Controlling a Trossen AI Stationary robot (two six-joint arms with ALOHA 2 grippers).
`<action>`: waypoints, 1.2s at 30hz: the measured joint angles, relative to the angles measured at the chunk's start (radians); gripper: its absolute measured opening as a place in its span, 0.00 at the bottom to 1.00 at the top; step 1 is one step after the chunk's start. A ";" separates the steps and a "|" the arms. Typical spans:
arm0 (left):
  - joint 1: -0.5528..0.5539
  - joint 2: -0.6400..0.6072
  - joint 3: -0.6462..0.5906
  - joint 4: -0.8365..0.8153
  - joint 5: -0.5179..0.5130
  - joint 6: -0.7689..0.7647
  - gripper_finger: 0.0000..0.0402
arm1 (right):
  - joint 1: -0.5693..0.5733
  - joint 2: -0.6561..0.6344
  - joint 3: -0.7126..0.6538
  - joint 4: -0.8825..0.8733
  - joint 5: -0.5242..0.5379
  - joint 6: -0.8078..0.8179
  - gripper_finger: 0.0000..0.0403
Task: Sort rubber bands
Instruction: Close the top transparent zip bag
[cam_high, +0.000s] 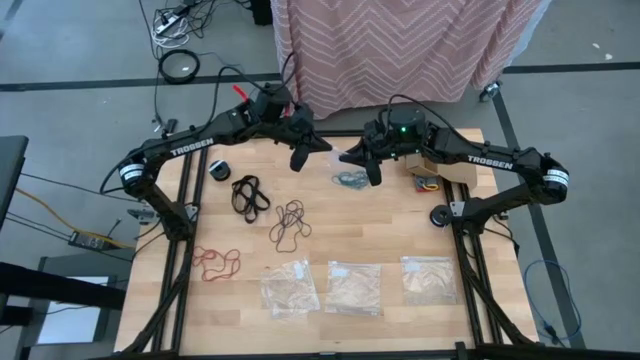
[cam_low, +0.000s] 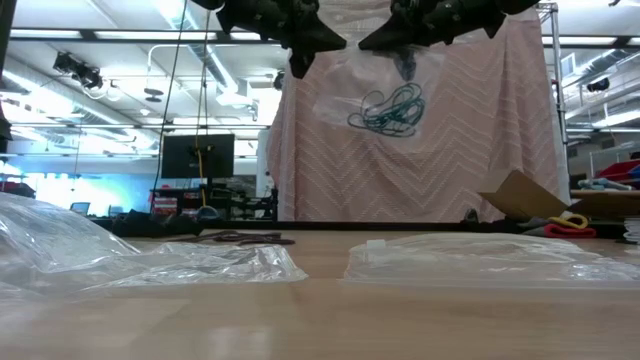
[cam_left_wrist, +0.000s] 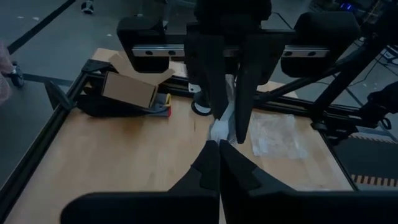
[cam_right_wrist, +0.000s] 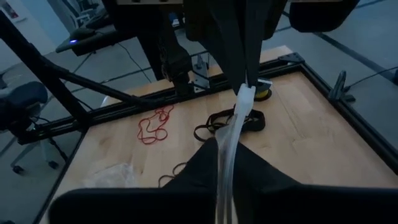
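**Rubber bands, teal cluster** (cam_low: 390, 110): off the table, lying in the belly of a clear bag (cam_low: 345, 95) that hangs in the air between my two grippers. Dial: high view, twelve at the table's far edge.

1. Red cluster (cam_high: 215, 262): flat on the table at 8 o'clock, loose.
2. Black cluster (cam_high: 250, 193): on the table at 10 o'clock.
3. Dark brown cluster (cam_high: 290, 222): on the table just inside the black one, also toward 10.
4. My left gripper (cam_high: 298, 160): raised, fingers pressed together on the bag's upper edge. Arm lettered "TROSSEN" in white.
5. Held bag: its mouth runs 9 to 3 between the two grips. The teal cluster sits at 4 o'clock from my left gripper and 7 o'clock from my right, which is nearer. I judge the next move depends on the bands staying low, away from the mouth.
6. My right gripper (cam_high: 371, 174): raised, starting to open around the bag's other edge, with the plastic strip visible between the fingers. Arm lettered "TROSSEN".
7. Cardboard box (cam_high: 432, 168): at 2 o'clock, under my right arm; no writing legible.
8. Three flat clear bags (cam_high: 354, 288): in a row at 6 o'clock, along the near edge.
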 joint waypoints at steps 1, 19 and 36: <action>0.000 0.000 0.000 0.000 0.001 0.000 0.00 | 0.000 0.000 0.000 0.007 -0.004 0.002 0.11; 0.000 0.000 0.000 -0.001 0.019 -0.001 0.00 | -0.021 0.002 0.000 0.086 -0.006 0.052 0.27; -0.027 0.000 0.000 0.033 0.026 -0.005 0.00 | -0.020 0.003 0.000 0.099 -0.018 0.062 0.20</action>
